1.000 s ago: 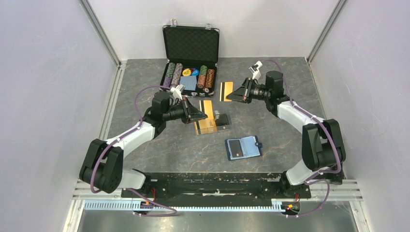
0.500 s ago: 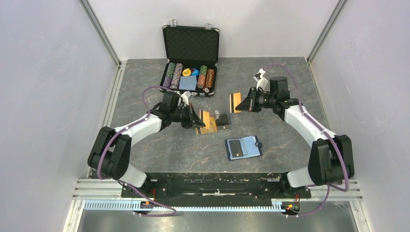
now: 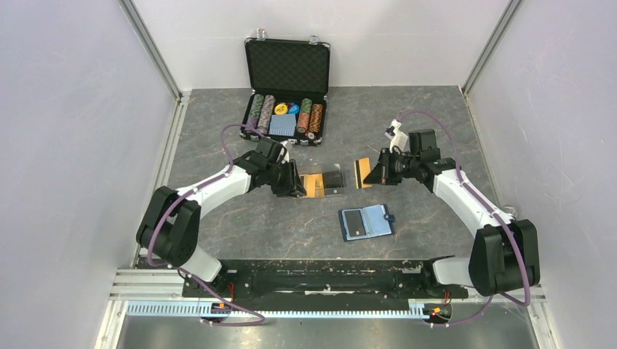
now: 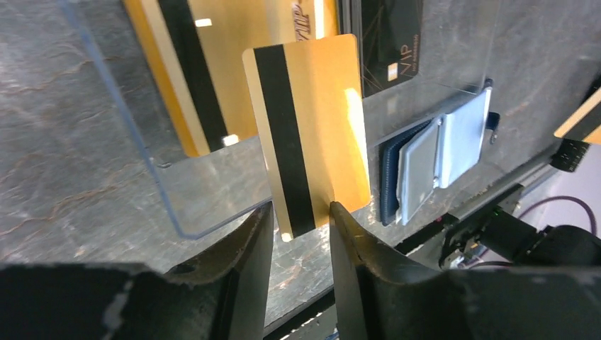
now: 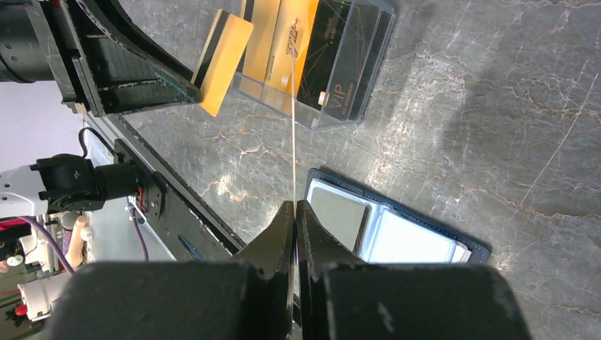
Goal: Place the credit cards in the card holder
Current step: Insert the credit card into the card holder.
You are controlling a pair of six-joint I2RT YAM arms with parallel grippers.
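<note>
Right pincer (image 5: 294,205) is clamped on a gold card (image 3: 361,173), seen edge-on, near the open card holder (image 3: 366,222) lying flat on the worktop. Left pincer (image 4: 298,212) has its jaws parted, with a second gold card (image 4: 312,127) loose between them at the clear tray (image 4: 177,205) rim. Step looks like card transport. Next: pass the right pincer's card to the left pincer.

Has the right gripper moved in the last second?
Yes. The right gripper, shut on a gold card, has come toward the near edge, away from the chip case and closer to the card holder.
</note>
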